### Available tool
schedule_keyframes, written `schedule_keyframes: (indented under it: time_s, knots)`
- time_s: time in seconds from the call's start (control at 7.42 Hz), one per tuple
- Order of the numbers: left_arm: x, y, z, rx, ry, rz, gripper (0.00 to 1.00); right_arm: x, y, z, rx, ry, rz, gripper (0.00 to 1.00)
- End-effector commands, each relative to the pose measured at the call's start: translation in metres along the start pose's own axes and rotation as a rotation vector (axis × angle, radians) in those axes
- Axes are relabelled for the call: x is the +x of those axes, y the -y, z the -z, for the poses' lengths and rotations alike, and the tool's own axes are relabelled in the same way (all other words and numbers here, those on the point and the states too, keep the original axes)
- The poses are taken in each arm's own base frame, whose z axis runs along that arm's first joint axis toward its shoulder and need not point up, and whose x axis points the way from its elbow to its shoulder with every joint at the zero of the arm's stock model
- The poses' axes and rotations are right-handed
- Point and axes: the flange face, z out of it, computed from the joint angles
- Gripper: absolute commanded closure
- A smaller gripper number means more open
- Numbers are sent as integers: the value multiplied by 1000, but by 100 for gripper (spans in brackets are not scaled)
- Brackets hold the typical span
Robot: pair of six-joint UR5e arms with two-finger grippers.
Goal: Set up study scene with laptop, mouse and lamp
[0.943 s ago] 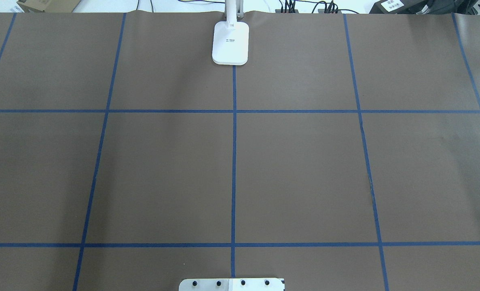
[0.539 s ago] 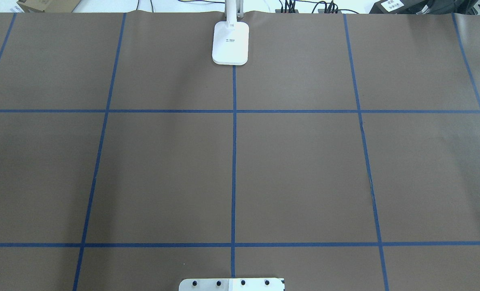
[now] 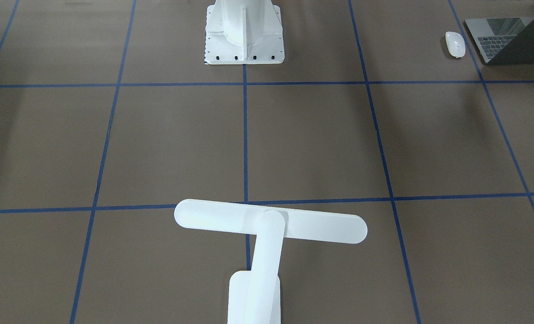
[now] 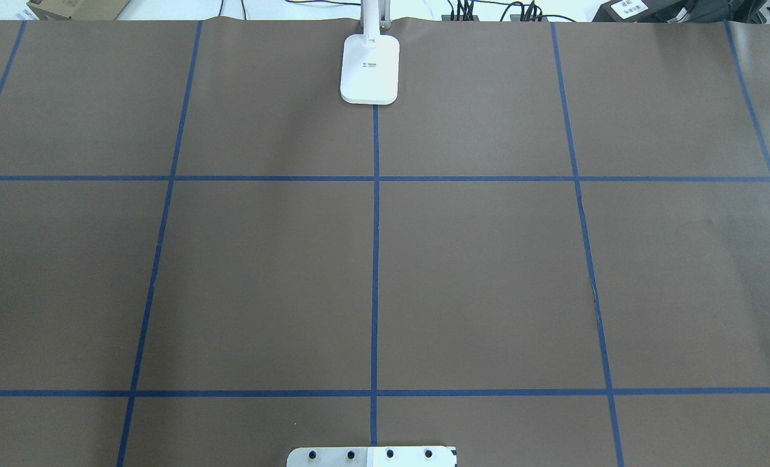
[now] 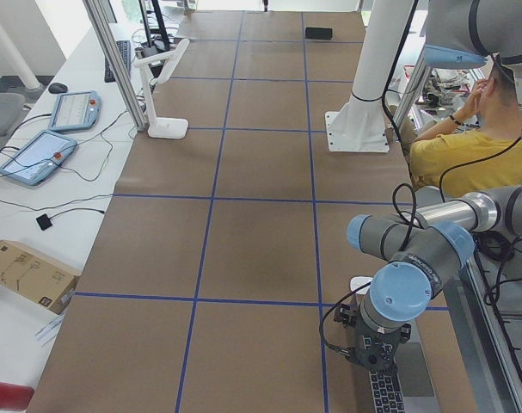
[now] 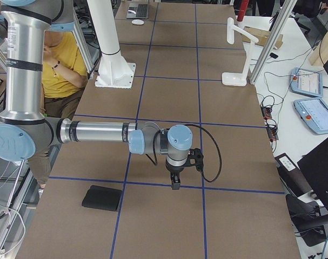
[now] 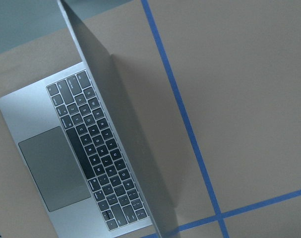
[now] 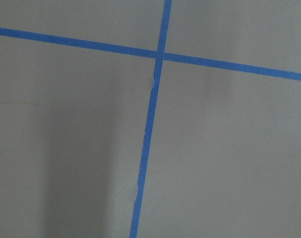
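Well, closest to me on the operators' side is the lamp (image 3: 267,252). It is smooth white plastic. It has a long flat bar with round ends, set like a T on a flat arm. Its base (image 4: 370,68) is a rectangle with soft corners. It stands at the edge of the table (image 3: 316,139), across from the robot. Dull brown paper covers the table, and blue tape lines (image 3: 245,135) cut it into big squares.

Further in, the right gripper (image 6: 175,182) points down over a spot where two tape lines cross. A flat black square pad (image 6: 102,197) lies near it. I cannot tell whether its fingers are apart or together. The left gripper (image 5: 370,354) hangs above the laptop (image 7: 95,148), and its fingers are apart.

Farthest away, on the robot's side, a white ribbed pedestal (image 3: 244,31) is bolted to the table. The laptop sits off at the robot's left end. It is thin grey metal with the lid open, so its black keys and big grey trackpad show. The mouse (image 3: 455,44) is a small shiny white oval. It lies just beside the laptop on the pedestal side, not touching it.
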Motion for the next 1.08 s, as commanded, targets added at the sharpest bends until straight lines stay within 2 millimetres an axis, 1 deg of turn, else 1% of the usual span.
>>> schedule_keyframes:
  time_s: [0.0, 0.13, 0.27, 0.4, 0.54, 0.67, 0.94]
  knots:
    - [1, 4, 0, 13, -6, 71, 11, 1, 0, -1, -2, 2, -3, 0]
    - [-3, 16, -13, 14, -11, 71, 20, 1, 0, -1, -2, 2, -3, 0]
    - [-8, 27, -25, 15, -14, 73, 21, 0, 0, -1, -1, 2, -2, 0]
    - [-11, 28, -29, 12, -15, 78, 22, -1, 1, -1, -1, 3, -1, 0]
    - [-15, 28, -33, 5, -12, 86, 25, -1, 1, -1, -1, 5, -1, 0]
    - [-17, 30, -36, 0, -8, 91, 32, -1, 1, -1, -2, 6, -2, 0]
    - [-17, 32, -39, -4, -20, 127, 34, -2, 1, -1, -3, 6, -1, 0]
